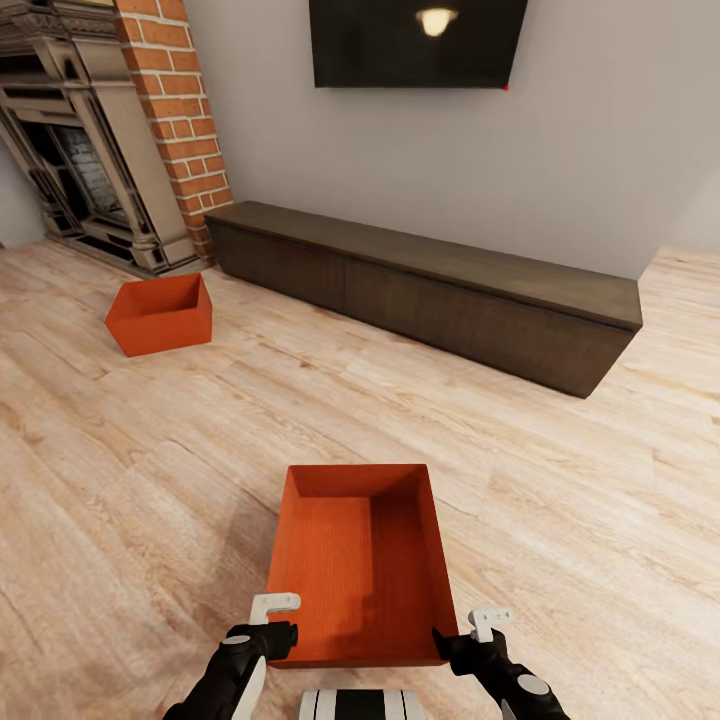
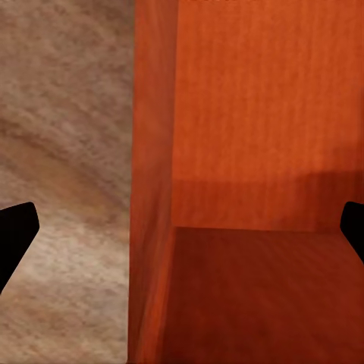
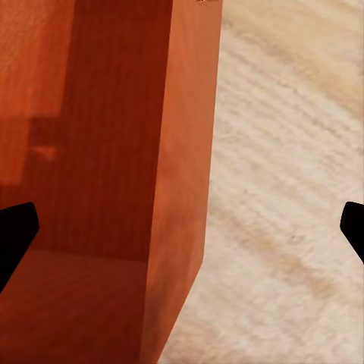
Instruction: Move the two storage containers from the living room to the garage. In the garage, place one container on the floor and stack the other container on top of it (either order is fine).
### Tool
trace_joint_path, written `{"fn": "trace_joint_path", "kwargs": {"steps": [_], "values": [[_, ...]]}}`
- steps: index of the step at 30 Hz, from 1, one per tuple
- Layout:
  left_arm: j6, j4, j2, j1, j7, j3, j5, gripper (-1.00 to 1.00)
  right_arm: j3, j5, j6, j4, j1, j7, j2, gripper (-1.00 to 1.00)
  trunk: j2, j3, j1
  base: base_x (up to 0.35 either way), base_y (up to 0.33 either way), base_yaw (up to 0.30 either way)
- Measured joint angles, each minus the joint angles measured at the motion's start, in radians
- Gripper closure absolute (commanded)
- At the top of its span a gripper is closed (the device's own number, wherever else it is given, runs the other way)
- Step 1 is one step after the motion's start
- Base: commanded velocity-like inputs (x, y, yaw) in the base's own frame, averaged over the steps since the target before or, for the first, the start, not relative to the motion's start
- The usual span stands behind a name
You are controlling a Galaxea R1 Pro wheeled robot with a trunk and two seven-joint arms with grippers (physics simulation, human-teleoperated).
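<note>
I am in the living room. One orange-red storage container (image 1: 355,570) stands open-topped on the wood planks right in front of me. My left gripper (image 1: 270,618) is at its near left corner and my right gripper (image 1: 482,632) at its near right corner. Through the left wrist camera, the left gripper (image 2: 182,231) is open, with the container's side wall (image 2: 152,189) between its wide-spread fingers. The right gripper (image 3: 182,231) is open the same way around the other wall (image 3: 186,152). The second container (image 1: 160,315) sits far left, near the fireplace. The garage and its floor are out of view.
A long dark low cabinet (image 1: 430,290) runs along the grey wall, under a wall TV (image 1: 415,40). A brick column (image 1: 175,110) and the fireplace (image 1: 80,150) stand at the back left. Light plank flooring (image 1: 560,500) stretches between the containers and to the right.
</note>
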Motion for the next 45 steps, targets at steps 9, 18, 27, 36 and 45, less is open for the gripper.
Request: {"fn": "trace_joint_path", "kwargs": {"steps": [9,18,27,36,45], "values": [[-0.002,0.0,0.003,0.0,0.0,0.0,-0.003,-1.0,0.001,0.0,-0.001,0.0,0.0,0.0,0.0,-1.0,0.0,0.0,0.0,0.0,0.0,0.0],[-0.001,0.0,0.005,0.0,0.0,0.0,-0.004,-1.0,0.0,0.0,-0.001,0.0,0.0,0.0,0.0,-1.0,0.0,0.0,0.0,0.0,0.0,0.0],[-0.002,0.0,0.01,0.0,0.003,0.0,-0.007,-1.0,0.0,0.0,-0.001,0.0,0.0,0.001,0.0,-1.0,0.0,0.0,0.0,0.0,0.0,0.0],[-0.007,0.002,0.008,0.0,-0.001,0.001,-0.002,1.0,-0.001,0.0,-0.001,0.0,0.0,0.0,0.0,1.0,0.0,0.0,0.0,0.0,0.0,0.0],[-0.011,0.034,0.01,0.0,-0.005,-0.001,0.021,1.0,0.0,0.0,-0.001,-0.001,0.0,0.005,0.0,1.0,0.0,0.0,0.0,0.0,0.0,0.0]]}}
